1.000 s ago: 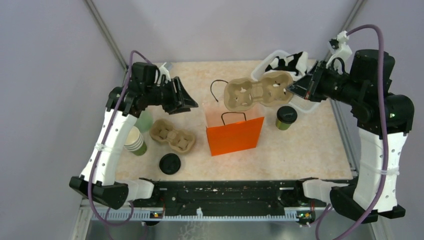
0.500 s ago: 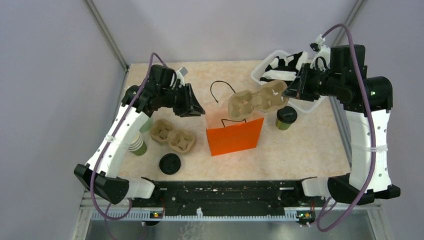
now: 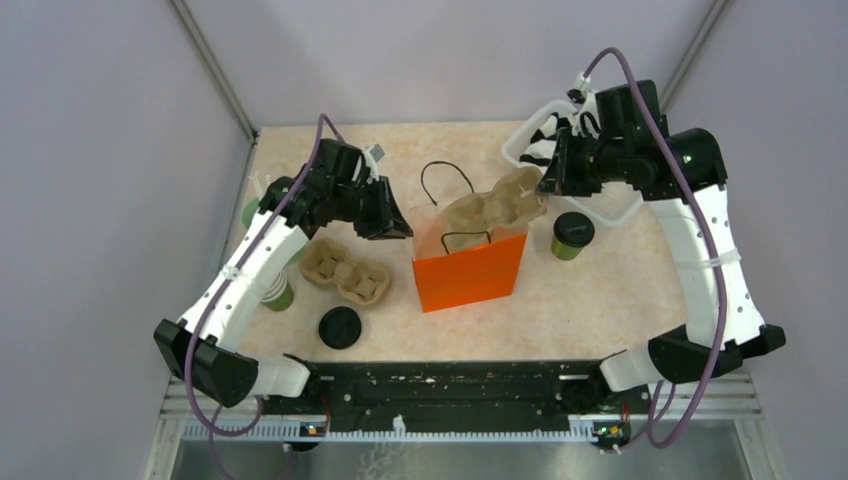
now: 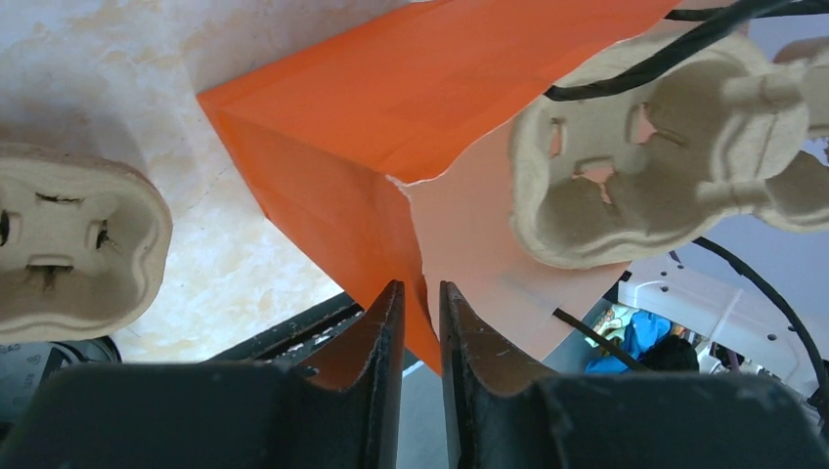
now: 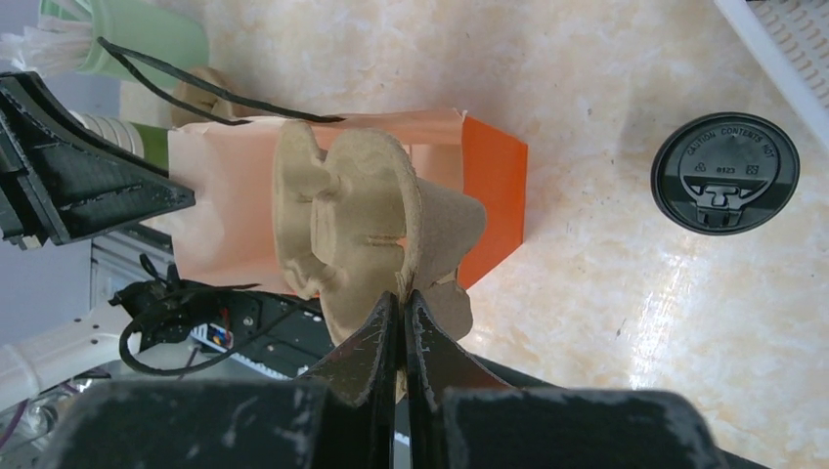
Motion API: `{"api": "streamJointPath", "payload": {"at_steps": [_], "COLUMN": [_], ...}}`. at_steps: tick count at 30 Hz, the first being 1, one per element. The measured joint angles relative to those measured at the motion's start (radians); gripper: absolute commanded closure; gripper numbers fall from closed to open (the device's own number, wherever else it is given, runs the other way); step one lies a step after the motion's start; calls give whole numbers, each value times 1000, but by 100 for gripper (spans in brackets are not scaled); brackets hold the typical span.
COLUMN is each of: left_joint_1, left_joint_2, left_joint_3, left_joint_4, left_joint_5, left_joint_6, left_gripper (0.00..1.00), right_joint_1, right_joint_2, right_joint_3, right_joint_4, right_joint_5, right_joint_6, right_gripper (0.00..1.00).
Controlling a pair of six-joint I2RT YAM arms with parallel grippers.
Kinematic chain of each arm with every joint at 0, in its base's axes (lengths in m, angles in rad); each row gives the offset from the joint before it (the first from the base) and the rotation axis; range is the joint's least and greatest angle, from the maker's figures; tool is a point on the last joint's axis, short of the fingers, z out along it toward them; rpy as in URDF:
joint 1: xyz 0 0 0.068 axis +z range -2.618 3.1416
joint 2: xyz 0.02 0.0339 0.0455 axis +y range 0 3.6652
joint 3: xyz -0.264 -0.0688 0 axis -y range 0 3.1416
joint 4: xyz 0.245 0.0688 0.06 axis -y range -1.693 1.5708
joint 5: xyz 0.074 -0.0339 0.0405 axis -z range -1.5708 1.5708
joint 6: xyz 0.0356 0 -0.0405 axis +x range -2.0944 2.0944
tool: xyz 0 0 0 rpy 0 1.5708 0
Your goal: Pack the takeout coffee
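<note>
Nearest the bases I noted a loose flat black plastic lid (image 3: 340,327) on the table, with a spare beige moulded-pulp cup carrier (image 3: 345,272) just behind it. At mid-table the left gripper (image 4: 420,291) was closing at the top edge of the upright orange paper bag (image 3: 470,272), and the takeout coffee (image 3: 572,235), a small green paper cup with a black round lid, stood on the table just right of that bag, outside it. Beyond, the right gripper (image 5: 402,301) clamped the rim of a second beige pulp carrier (image 5: 352,215), tilted over the bag's open mouth.
</note>
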Motion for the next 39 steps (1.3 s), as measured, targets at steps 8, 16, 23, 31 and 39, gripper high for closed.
{"api": "streamJointPath", "payload": {"at_steps": [8, 16, 23, 31, 39], "left_joint_1": [-31, -47, -53, -54, -54], "left_joint_2": [13, 13, 13, 13, 13], "left_joint_3": [-4, -7, -11, -11, -11], "left_joint_4": [45, 60, 64, 64, 64], "left_joint_5": [0, -8, -26, -34, -37], "left_joint_6": [-14, -32, -37, -37, -38], "left_gripper": [79, 82, 84, 85, 85], "right_joint_1": [107, 210, 235, 236, 236], "right_joint_2": [31, 32, 31, 12, -6], "right_joint_3": [-1, -81, -193, -343, -369], "right_joint_4": [36, 130, 235, 344, 381], "right_joint_5": [69, 126, 136, 121, 117], "right_joint_6": [37, 104, 143, 166, 171], "right_gripper": [100, 100, 100, 100, 100]}}
